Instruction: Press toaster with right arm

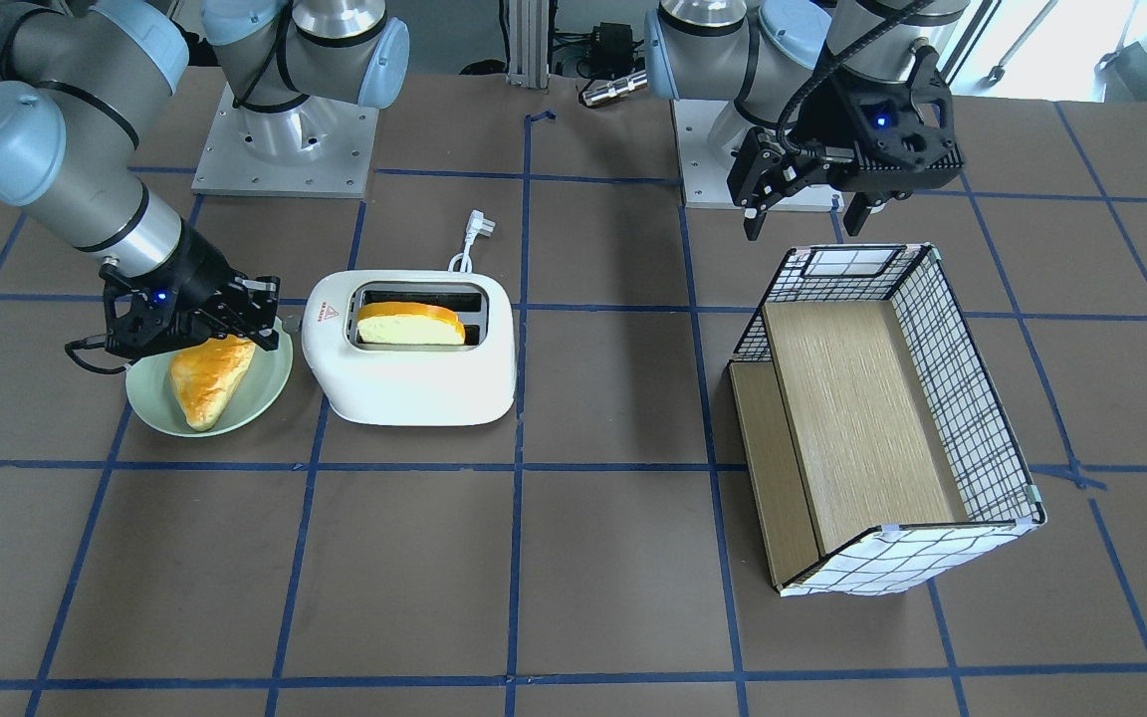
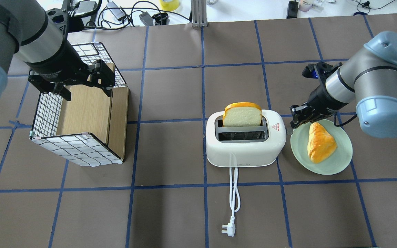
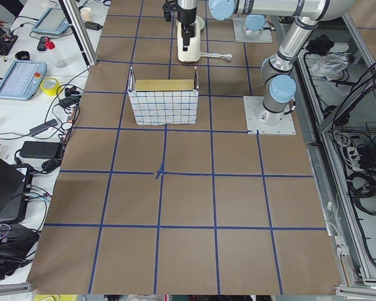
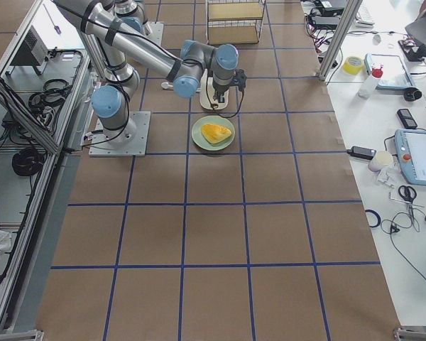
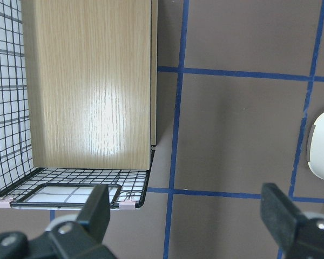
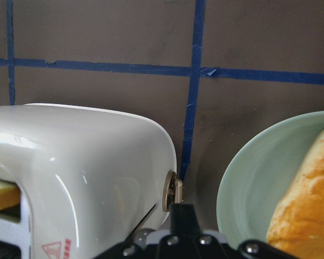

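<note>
1. White plastic toaster [image 2: 245, 151] sits at centre frame in the overhead view, with a bread slice [image 2: 242, 116] upright in its far slot.
2. Right gripper [image 2: 295, 117] is at the toaster's right end, jaws pinched together. Its tip is right at the grey lever knob [image 6: 170, 190]; contact unclear.
3. Green plate [image 2: 338, 162] lies just right of the toaster, a bread wedge [image 2: 319, 143] on it.
4. Left gripper [image 5: 186, 216] is spread wide above the checkered box [image 2: 81, 110], upper left.

The toaster [image 2: 245, 151] is smooth, glossy white plastic. The plate [image 2: 336, 162] looks smooth with a soft sheen. The box [image 2: 84, 110] pairs matt wood-grain panels with thin black wire mesh. The table [image 2: 171, 213] is matt brown.
</note>
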You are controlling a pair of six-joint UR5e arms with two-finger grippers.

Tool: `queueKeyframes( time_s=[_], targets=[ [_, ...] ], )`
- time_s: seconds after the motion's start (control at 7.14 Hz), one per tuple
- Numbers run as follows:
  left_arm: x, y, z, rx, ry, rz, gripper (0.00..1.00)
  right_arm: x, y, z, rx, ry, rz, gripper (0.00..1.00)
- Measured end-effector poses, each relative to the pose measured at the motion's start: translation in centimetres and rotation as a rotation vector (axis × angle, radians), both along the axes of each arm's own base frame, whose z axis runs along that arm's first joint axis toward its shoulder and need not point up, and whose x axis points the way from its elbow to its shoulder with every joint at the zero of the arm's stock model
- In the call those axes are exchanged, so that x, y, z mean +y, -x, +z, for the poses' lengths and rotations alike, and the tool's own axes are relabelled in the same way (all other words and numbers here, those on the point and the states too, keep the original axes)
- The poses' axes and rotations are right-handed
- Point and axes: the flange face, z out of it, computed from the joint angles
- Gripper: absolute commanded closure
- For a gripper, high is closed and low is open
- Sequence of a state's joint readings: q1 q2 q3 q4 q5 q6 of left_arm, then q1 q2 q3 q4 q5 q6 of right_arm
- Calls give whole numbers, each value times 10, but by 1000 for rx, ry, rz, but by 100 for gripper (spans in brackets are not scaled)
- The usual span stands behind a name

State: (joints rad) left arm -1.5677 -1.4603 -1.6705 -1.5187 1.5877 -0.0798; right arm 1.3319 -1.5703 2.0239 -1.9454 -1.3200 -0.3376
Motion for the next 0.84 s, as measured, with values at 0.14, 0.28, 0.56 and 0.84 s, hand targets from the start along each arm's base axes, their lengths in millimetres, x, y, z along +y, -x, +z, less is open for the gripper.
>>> queueKeyframes(
  time_s=[0.14, 0.28, 0.56, 0.84],
  targets=[
    [0, 0, 0, 0, 0, 0, 0, -1, 3, 25, 38, 24, 1, 100],
    [0, 0, 0, 0, 0, 0, 0, -3, 6, 53, 67, 33, 0, 100],
    [0, 0, 0, 0, 0, 0, 0, -11, 12, 128, 134, 24, -16, 100],
    [0, 0, 0, 0, 0, 0, 0, -11, -2, 199, 192, 9, -80, 100]
  ],
)
